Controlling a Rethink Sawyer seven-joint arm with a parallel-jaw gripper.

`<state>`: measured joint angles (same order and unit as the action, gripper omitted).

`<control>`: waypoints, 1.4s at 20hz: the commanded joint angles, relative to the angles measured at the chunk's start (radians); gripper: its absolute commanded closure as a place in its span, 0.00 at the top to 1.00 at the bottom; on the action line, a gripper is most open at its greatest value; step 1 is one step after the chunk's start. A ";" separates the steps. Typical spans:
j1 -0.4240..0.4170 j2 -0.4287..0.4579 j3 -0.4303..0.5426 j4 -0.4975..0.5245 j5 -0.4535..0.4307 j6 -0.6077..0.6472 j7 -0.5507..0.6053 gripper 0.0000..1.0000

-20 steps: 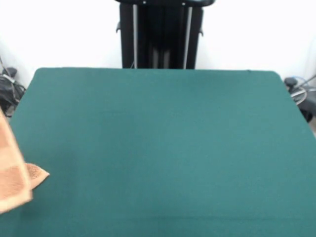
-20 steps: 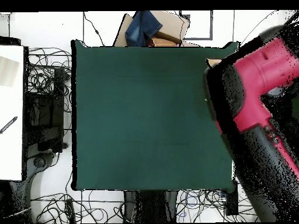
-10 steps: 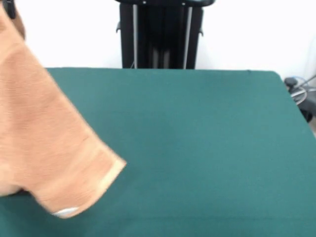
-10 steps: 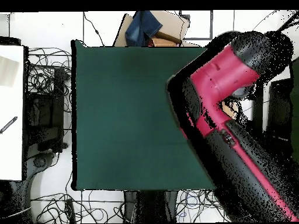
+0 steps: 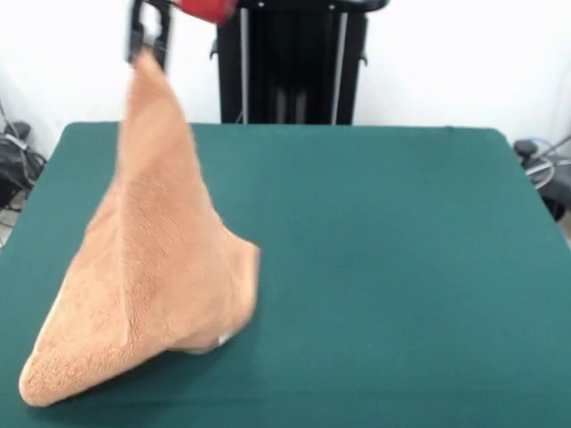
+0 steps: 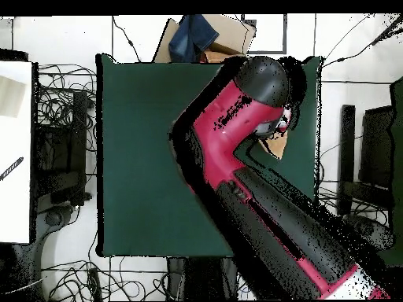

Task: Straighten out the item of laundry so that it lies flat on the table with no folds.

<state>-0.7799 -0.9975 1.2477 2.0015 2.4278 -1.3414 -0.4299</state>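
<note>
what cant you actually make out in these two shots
- Gripper, front view: it holds the towel by its top, but the picture's top edge cuts it off, so only its lower part shows.
- Towel, overhead view: the arm covers nearly all of it; only a small orange corner peeks out.
- Towel's stripes and hem, front view: not visible in the hanging, draped cloth.
- Table, front view: its near edge is cut off.

Front view: bright, even light; white wall blown out behind the table (image 5: 401, 267). Towel (image 5: 152, 294) soft with slight motion blur, faint shadow under it near the table's front-left corner. Overhead view: flat light, no glare on the felt.
</note>
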 commanded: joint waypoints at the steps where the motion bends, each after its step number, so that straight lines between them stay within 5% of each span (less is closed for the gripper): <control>1: 0.081 -0.017 -0.183 0.197 -0.019 0.184 0.447 0.00; 14: 0.133 0.046 -0.304 0.222 -0.170 0.294 0.559 0.00; 21: 0.104 0.079 -0.314 0.178 -0.207 0.279 0.470 0.00; 28: 0.054 0.182 -0.276 0.016 -0.277 0.208 0.334 0.00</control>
<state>-0.7116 -0.9065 1.0402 2.0765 2.1743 -1.0940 -0.1394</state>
